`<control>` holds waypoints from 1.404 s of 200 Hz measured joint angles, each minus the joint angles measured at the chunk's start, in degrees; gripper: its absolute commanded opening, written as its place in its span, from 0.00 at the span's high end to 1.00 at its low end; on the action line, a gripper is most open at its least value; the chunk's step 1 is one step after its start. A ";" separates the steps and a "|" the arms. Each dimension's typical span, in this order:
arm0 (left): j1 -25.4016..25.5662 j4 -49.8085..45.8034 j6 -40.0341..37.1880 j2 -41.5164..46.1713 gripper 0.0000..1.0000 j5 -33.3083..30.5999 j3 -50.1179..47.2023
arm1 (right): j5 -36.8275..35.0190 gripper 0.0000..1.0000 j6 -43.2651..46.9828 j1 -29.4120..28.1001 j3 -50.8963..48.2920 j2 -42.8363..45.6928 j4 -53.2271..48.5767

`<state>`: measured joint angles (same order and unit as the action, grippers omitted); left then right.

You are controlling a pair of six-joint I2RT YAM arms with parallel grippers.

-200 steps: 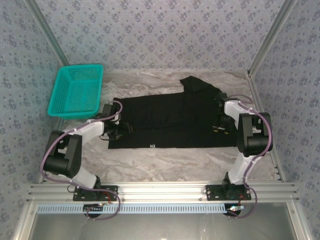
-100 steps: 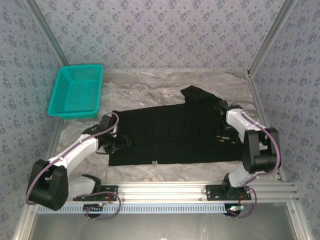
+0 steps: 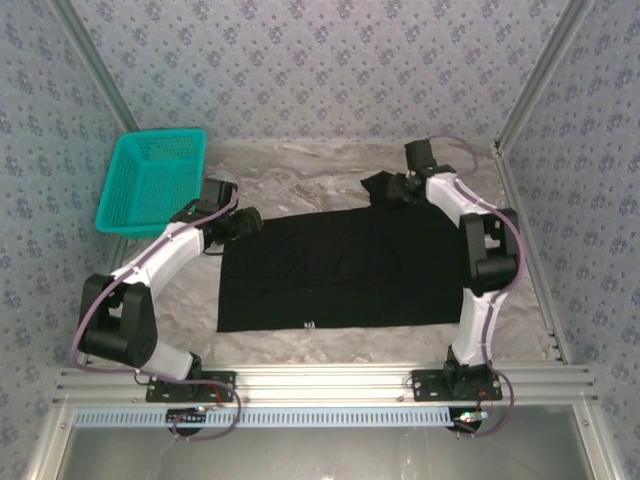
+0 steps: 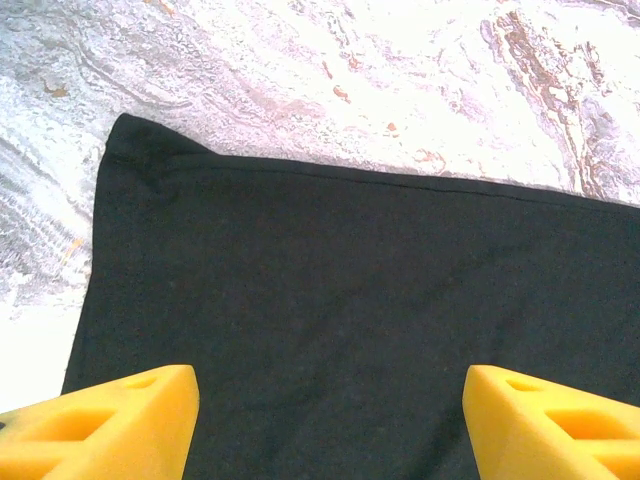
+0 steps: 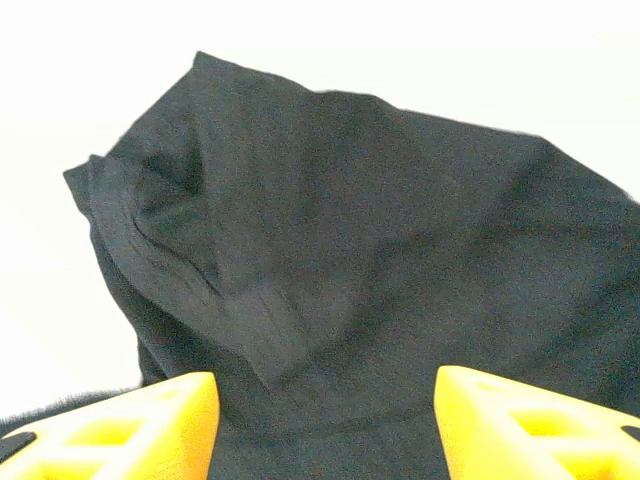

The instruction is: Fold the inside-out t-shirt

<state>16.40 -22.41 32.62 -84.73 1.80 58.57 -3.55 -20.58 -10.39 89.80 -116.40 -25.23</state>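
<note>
The black t-shirt (image 3: 340, 265) lies spread flat on the table, plain side up, with small white text (image 3: 305, 322) at its near hem. One sleeve (image 3: 385, 185) sticks out crumpled at the far right. My left gripper (image 3: 246, 222) hovers open over the shirt's far left corner (image 4: 130, 140), its yellow fingers (image 4: 120, 425) wide apart with only cloth below. My right gripper (image 3: 393, 190) stands open over the bunched sleeve (image 5: 230, 250), fingers (image 5: 540, 420) spread and holding nothing.
A teal plastic basket (image 3: 150, 180) sits at the far left, just beyond my left arm. Bare marble tabletop (image 3: 330, 350) runs along the near side of the shirt. Patterned walls and metal posts close in the back and sides.
The shirt slid toward the near edge and now lies flatter. Both grippers left its side edges and moved to the far side, left to the far corner, right to the sleeve.
</note>
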 measured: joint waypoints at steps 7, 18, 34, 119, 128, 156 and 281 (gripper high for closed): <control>0.00 0.04 -0.09 -0.33 0.30 0.02 0.04 | 0.07 0.39 -0.17 -0.39 1.79 -1.95 -0.24; 0.00 0.04 -0.24 -0.83 0.30 0.02 0.07 | 0.04 0.39 -0.50 -0.96 4.31 -4.55 -1.20; 0.00 0.02 -0.46 -1.64 0.30 0.02 0.15 | -0.37 0.42 -1.01 -1.42 7.78 -7.72 -3.04; -0.02 0.04 -1.60 -3.89 0.30 0.26 0.57 | -4.87 0.89 -1.14 -0.15 24.02 -20.17 -11.43; -0.02 0.04 -1.73 -3.89 0.30 0.26 0.57 | -4.87 0.94 -1.31 0.26 24.55 -20.33 -11.65; -0.02 -0.07 -2.01 -3.91 0.30 0.26 0.66 | -4.33 1.00 -1.75 2.45 26.97 -20.37 -12.13; -0.02 -0.02 -2.82 -5.84 0.30 1.55 1.03 | -3.19 0.41 9.79 -4.81 15.91 -13.62 -13.55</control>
<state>16.38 -22.44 29.80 -90.56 3.36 59.59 -6.74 -10.79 -15.20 105.71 -130.02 -38.79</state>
